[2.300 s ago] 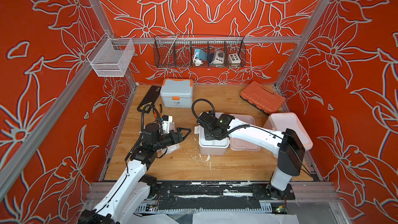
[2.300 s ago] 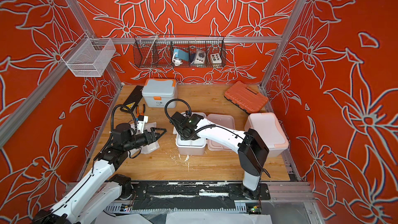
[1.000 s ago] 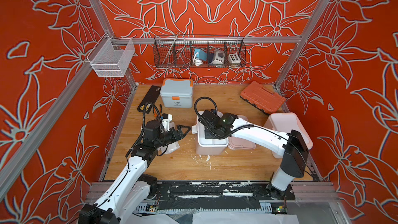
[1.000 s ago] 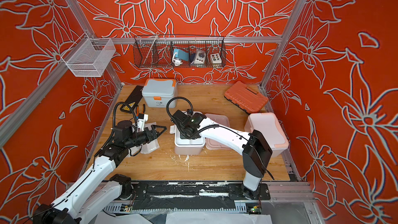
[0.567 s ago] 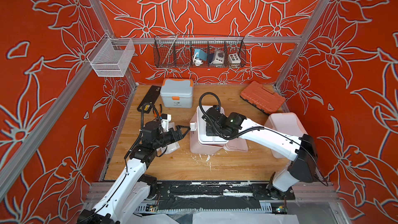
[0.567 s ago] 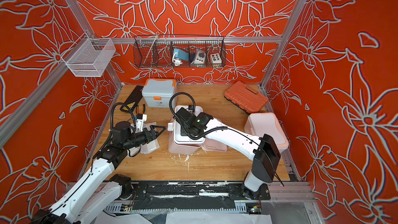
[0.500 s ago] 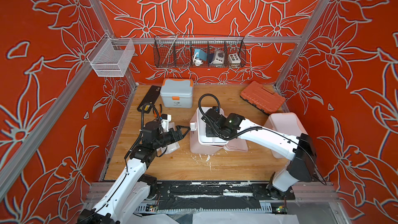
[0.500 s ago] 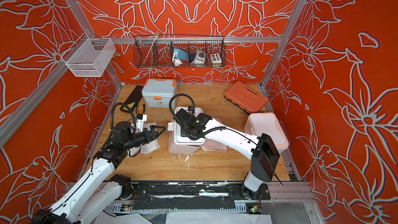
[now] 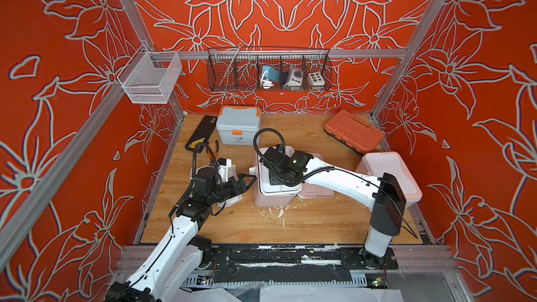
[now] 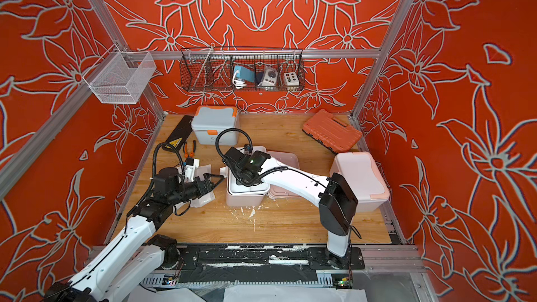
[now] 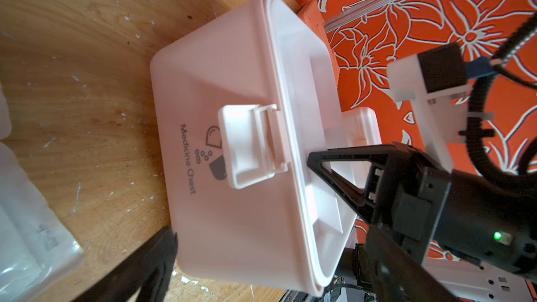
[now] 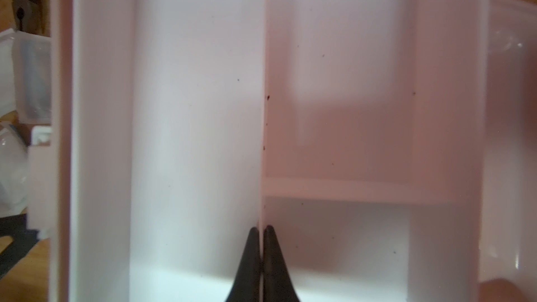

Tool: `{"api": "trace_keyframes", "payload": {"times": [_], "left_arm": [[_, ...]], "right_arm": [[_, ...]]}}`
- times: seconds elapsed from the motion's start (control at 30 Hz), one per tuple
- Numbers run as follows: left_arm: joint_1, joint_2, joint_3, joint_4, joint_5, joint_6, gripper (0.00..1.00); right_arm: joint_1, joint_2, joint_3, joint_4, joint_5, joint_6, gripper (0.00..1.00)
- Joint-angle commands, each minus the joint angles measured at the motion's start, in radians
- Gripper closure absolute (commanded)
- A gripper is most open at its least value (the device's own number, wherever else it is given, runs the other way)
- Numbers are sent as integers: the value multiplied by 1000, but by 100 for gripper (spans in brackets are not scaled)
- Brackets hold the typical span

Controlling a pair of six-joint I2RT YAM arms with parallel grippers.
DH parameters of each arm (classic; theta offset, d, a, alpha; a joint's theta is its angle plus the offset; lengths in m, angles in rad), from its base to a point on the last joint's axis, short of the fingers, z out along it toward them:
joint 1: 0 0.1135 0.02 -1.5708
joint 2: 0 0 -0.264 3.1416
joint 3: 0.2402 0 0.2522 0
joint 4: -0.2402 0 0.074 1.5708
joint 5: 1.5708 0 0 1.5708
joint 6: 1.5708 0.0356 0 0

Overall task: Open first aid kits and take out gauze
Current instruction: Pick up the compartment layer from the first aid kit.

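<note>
The pale pink first aid kit (image 9: pixel 273 199) (image 11: pixel 232 199) stands open mid-table, its lid (image 9: pixel 318 194) lying beside it. My right gripper (image 12: pixel 261 229) reaches down into it, shut on the thin divider of the white inner tray (image 9: pixel 280 190) (image 12: pixel 189 111). My left gripper (image 9: pixel 250 180) (image 11: pixel 267 268) is open at the kit's left side, its jaws straddling a corner without gripping. Gauze packets (image 9: pixel 232 199) (image 11: pixel 29 228) in clear wrapping lie on the table under the left wrist. The blue-grey kit (image 9: pixel 238 124) at the back and the white and peach kit (image 9: pixel 389 175) at the right are closed.
An orange-red tool case (image 9: pixel 353 130) leans at the back right. A flat black case (image 9: pixel 200 135) and pliers (image 9: pixel 213 149) lie at the back left. A wire basket (image 9: pixel 270 74) and a white mesh basket (image 9: pixel 149 78) hang on the walls. White scraps (image 9: pixel 279 213) litter the wood.
The right gripper, now shut on the tray divider, has dragged the pink kit left toward the left gripper; the kit tipped up briefly. The left arm has barely moved.
</note>
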Motion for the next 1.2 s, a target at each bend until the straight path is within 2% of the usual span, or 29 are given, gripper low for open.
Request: {"api": "trace_keyframes", "payload": {"times": [0.0,0.1,0.33,0.63,1.03,1.17], "left_arm": [[-3,-10,-11,26,8,2,3],[-5,-13,-19,31,8,2,3],[-4,-22,-39,34,14,0,3],[-5,-51,-31,4,6,9,3],[-5,-69,0,-38,-5,19,3],[-5,-111,68,-88,-18,41,3]], "right_arm": [[25,65,54,-194,130,-9,100],[55,127,139,-308,233,6,100],[87,242,273,-463,294,44,100],[114,159,337,-470,345,28,100],[132,58,334,-423,361,-7,100],[132,-58,269,-319,354,-110,100]]}}
